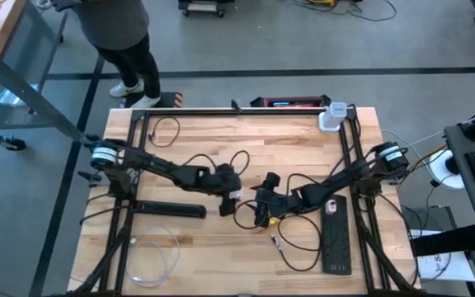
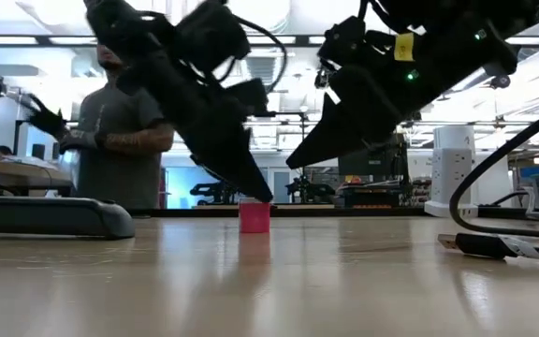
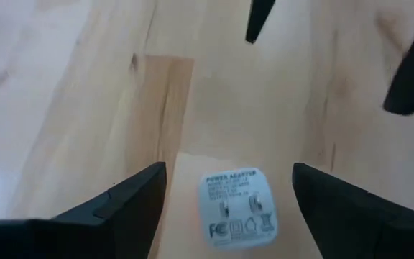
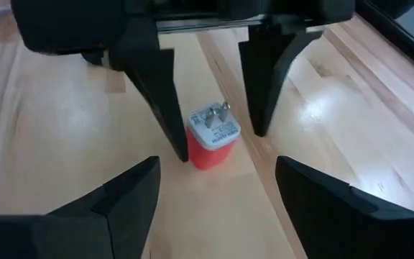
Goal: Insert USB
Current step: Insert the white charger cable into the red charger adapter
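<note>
At mid-surface, your pink power adapter stands prongs-up, between the left claw fingers — open, untouching, poised to steady it — while the right claw waits open nearby.
</note>
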You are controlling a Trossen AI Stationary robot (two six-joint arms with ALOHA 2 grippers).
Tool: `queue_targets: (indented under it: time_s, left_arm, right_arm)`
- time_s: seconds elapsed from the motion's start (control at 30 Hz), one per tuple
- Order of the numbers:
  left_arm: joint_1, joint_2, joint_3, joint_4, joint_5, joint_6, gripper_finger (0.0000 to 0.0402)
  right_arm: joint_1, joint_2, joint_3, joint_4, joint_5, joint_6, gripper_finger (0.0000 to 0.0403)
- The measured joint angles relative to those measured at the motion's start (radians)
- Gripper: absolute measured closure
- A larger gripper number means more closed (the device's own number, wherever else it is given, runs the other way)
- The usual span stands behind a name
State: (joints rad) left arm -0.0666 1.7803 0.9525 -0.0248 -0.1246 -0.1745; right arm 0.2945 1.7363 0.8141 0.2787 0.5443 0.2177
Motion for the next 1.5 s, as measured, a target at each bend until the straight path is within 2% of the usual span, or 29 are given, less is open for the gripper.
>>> queue_targets:
  time_s: [0.1, 0.5, 0.6, 0.73, 0.9, 0.97, 1.07, 1.23, 1.33, 1.5]
  left_arm:
    - [0.0, 0.025, 0.032, -0.082, -0.005, -0.025, 0.0127]
    - [0.0, 0.05, 0.035, -0.082, -0.041, -0.119, 0.0182]
    - [-0.001, 0.066, 0.035, -0.079, -0.05, -0.123, 0.0212]
    - [-0.009, 0.073, 0.036, -0.07, -0.058, -0.123, 0.0277]
    - [-0.034, 0.069, 0.031, -0.032, -0.115, -0.081, 0.0276]
    - [-0.044, 0.053, 0.016, 0.007, -0.128, -0.077, 0.0276]
    - [-0.051, 0.004, -0.03, 0.112, -0.091, -0.077, 0.0276]
    - [-0.053, -0.141, -0.186, 0.309, -0.04, -0.119, 0.0276]
    - [-0.053, -0.258, -0.292, 0.453, 0.015, -0.159, 0.0276]
    - [-0.067, -0.411, -0.462, 0.804, 0.101, -0.229, 0.0276]
  right_arm:
    - [0.011, 0.0, 0.0, 0.004, 0.006, 0.005, 0.0131]
    - [0.013, -0.001, 0.006, 0.005, 0.008, 0.011, 0.0167]
    - [0.013, -0.001, 0.006, 0.005, 0.009, 0.009, 0.0179]
    - [0.013, -0.001, 0.006, -0.005, 0.009, -0.002, 0.0193]
    - [0.016, -0.001, 0.006, -0.011, 0.012, -0.032, 0.0209]
    - [0.029, -0.001, 0.007, -0.013, 0.029, -0.086, 0.0217]
    - [0.067, -0.001, 0.029, -0.012, 0.057, -0.167, 0.0227]
    - [0.116, -0.001, 0.122, -0.014, 0.059, -0.324, 0.023]
    - [0.142, -0.002, 0.199, -0.052, 0.09, -0.441, 0.0218]
    - [0.154, 0.0, 0.372, -0.171, 0.164, -0.613, 0.0176]
